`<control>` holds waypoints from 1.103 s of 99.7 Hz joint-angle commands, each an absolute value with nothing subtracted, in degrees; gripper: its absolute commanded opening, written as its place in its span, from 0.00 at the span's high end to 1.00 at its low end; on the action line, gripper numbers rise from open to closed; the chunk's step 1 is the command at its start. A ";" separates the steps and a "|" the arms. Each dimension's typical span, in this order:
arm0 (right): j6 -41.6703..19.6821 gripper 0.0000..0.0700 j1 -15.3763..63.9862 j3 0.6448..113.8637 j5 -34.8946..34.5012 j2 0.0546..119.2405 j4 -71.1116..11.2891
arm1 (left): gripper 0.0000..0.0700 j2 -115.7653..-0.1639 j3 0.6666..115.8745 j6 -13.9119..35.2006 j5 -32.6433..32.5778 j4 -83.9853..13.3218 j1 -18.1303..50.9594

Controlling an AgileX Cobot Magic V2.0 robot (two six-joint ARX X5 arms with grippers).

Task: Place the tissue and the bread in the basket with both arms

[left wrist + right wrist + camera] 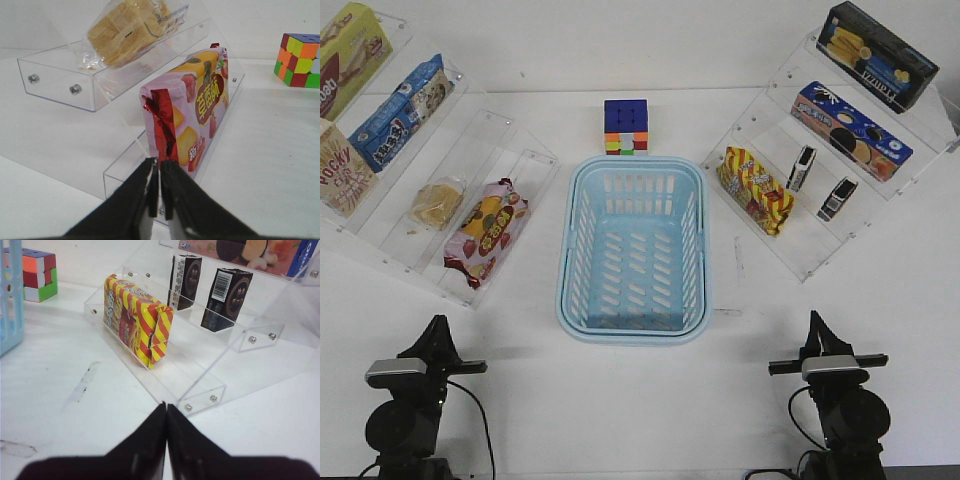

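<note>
The light-blue basket (578,305) stands empty at the table's middle. The wrapped bread (438,203) lies on the left clear shelf, and also shows in the left wrist view (130,30). Two look-alike black tissue packs (801,168) (837,199) stand on the right clear shelf; they show in the right wrist view (185,282) (226,300). I cannot tell which is the task's tissue. My left gripper (438,328) (159,165) is shut and empty near the front left. My right gripper (814,322) (166,407) is shut and empty near the front right.
A pink-red snack bag (485,230) (192,115) lies on the left shelf's lowest step. A yellow-red striped snack (754,189) (135,320) stands on the right shelf. A colour cube (626,127) sits behind the basket. Snack boxes (850,130) fill the upper steps.
</note>
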State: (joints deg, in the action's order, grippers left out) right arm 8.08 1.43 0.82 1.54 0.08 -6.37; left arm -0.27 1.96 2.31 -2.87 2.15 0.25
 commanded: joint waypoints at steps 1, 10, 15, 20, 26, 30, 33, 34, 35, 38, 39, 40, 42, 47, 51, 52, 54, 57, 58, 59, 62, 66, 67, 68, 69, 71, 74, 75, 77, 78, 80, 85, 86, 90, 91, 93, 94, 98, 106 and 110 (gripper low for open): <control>7.33 1.00 1.39 0.73 1.54 0.05 -5.61 | 1.00 -0.19 0.80 2.39 -2.76 2.74 0.23; 7.33 1.00 1.39 0.73 1.54 0.05 -5.61 | 1.00 -0.19 0.80 2.39 -2.76 2.74 0.23; 7.33 1.00 1.39 0.73 1.54 0.05 -5.58 | 1.00 -0.19 0.80 2.39 -2.76 2.74 0.23; 7.33 1.00 1.39 0.73 1.54 0.05 -5.58 | 1.00 -0.19 0.80 2.39 -2.76 2.74 0.23; 7.33 1.00 1.39 0.73 1.54 0.05 -5.61 | 1.00 -0.19 0.80 2.39 -2.76 2.74 0.23; 7.33 1.00 1.39 0.73 1.54 0.05 -5.61 | 1.00 -0.19 0.80 2.39 -2.74 2.74 0.23; 7.33 1.00 1.39 0.73 1.54 0.05 -5.61 | 1.00 -0.19 0.80 2.39 -2.76 2.74 0.23; 7.33 1.00 1.39 0.73 1.54 0.05 -5.61 | 1.00 -0.19 0.80 2.39 -2.76 2.74 0.23; 7.33 1.00 1.39 0.73 1.54 0.05 -5.61 | 1.00 -0.19 0.80 2.39 -2.76 2.74 0.23; 7.33 1.00 1.39 0.73 1.54 0.05 -5.61 | 1.00 -0.19 0.80 2.39 -2.76 2.74 0.23; 7.33 1.00 1.39 0.73 1.54 0.05 -5.61 | 1.00 -0.19 0.80 2.39 -2.74 2.74 0.23; 7.33 1.00 1.39 0.73 1.54 0.05 -5.58 | 1.00 -0.19 0.80 2.39 -2.76 2.74 0.23; 7.33 1.00 1.39 0.73 1.54 0.05 -5.58 | 1.00 -0.19 0.80 2.39 -2.74 2.74 0.23; 7.33 1.00 1.39 0.73 1.54 0.05 -5.61 | 1.00 -0.19 0.80 2.39 -2.76 2.74 0.23; 7.33 1.00 1.39 0.73 1.54 0.05 -5.61 | 1.00 -0.19 0.80 2.39 -2.76 2.74 0.23; 7.33 1.00 1.39 0.73 1.54 0.05 -5.61 | 1.00 -0.19 0.80 2.39 -2.74 2.74 0.23; 7.33 1.00 1.39 0.73 1.54 0.05 -5.58 | 1.00 -0.19 0.80 2.39 -2.76 2.74 0.23; 7.33 1.00 1.39 0.73 1.54 0.05 -5.61 | 1.00 -0.19 0.80 2.39 -2.76 2.74 0.23; 7.33 1.00 1.39 0.73 1.54 0.05 -5.61 | 1.00 -0.19 0.80 2.39 -2.74 2.74 0.23; 7.33 1.00 1.39 0.73 1.54 0.05 -5.58 | 1.00 -0.19 0.80 2.39 -2.76 2.74 0.23; 7.31 1.00 1.39 0.73 1.54 0.05 -5.58 | 1.00 -0.19 0.80 2.39 -2.74 2.74 0.23; 7.31 1.00 1.39 0.73 1.54 0.05 -5.58 | 1.00 -0.19 0.80 2.39 -2.76 2.74 0.23; 7.31 1.00 1.39 0.73 1.52 0.05 -5.58 | 1.00 -0.19 0.80 2.39 -2.76 2.74 0.23; 7.31 1.00 1.39 0.73 1.50 0.05 -5.58 | 1.00 -0.19 0.80 2.39 -2.74 2.74 0.23; 7.27 1.00 1.39 0.73 1.50 0.05 -5.58 | 1.00 -0.19 0.80 2.39 -2.76 2.74 0.23; 7.25 1.00 1.41 0.73 1.41 0.05 -5.58 | 1.00 -0.19 0.80 2.39 -2.76 2.74 0.23; 7.27 1.00 1.45 0.73 1.43 0.05 -5.45 | 1.00 -0.19 0.80 2.39 -2.74 2.74 0.23; 7.27 1.00 1.45 0.73 1.43 0.05 -5.30 | 1.00 -0.19 0.80 2.39 -2.76 2.74 0.23; 7.25 1.00 1.45 0.73 1.43 0.05 -4.95 | 1.00 -0.19 0.80 2.39 -2.74 2.74 0.23; 7.20 1.00 1.45 0.73 1.41 0.05 -4.67 | 1.00 -0.19 0.80 2.39 -2.76 2.74 0.23; 6.74 1.00 1.45 0.73 1.41 0.05 -4.08 | 1.00 -0.19 0.80 2.39 -2.74 2.74 0.23; 3.46 1.00 1.45 0.73 1.34 0.05 -2.68 | 1.00 -0.19 0.80 2.39 -2.76 2.74 0.23; 2.52 1.00 1.45 0.73 1.30 0.05 -2.46 | 1.00 -0.19 0.80 2.39 -2.74 2.74 0.23; -2.07 1.00 1.45 0.73 1.19 0.05 -1.76 | 1.00 -0.19 0.80 2.39 -2.74 2.74 0.23; -3.38 1.00 1.45 0.73 1.17 0.05 -1.56 | 1.00 -0.19 0.80 2.39 -2.76 2.74 0.23; -6.24 1.00 1.45 0.73 1.17 0.05 -1.06 | 1.00 -0.19 0.80 2.39 -2.74 2.74 0.23; -7.75 1.00 1.45 0.73 1.19 0.05 -0.80 | 1.00 -0.19 0.80 2.39 -2.74 2.74 0.23; -13.26 1.00 1.45 0.73 1.34 0.05 0.56 | 1.00 -0.19 0.80 2.39 -2.76 2.74 0.23; -19.86 1.00 1.45 2.66 1.34 0.10 -0.54 | 1.00 -0.19 0.80 2.39 -2.76 2.74 0.23; -22.06 1.00 1.43 4.78 1.98 0.58 -3.25 | 1.00 -0.19 0.80 2.39 -2.76 2.74 0.23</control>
State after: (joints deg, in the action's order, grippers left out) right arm -10.31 1.45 1.63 1.30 0.08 -1.06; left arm -0.27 1.96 2.31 -2.87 2.15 0.25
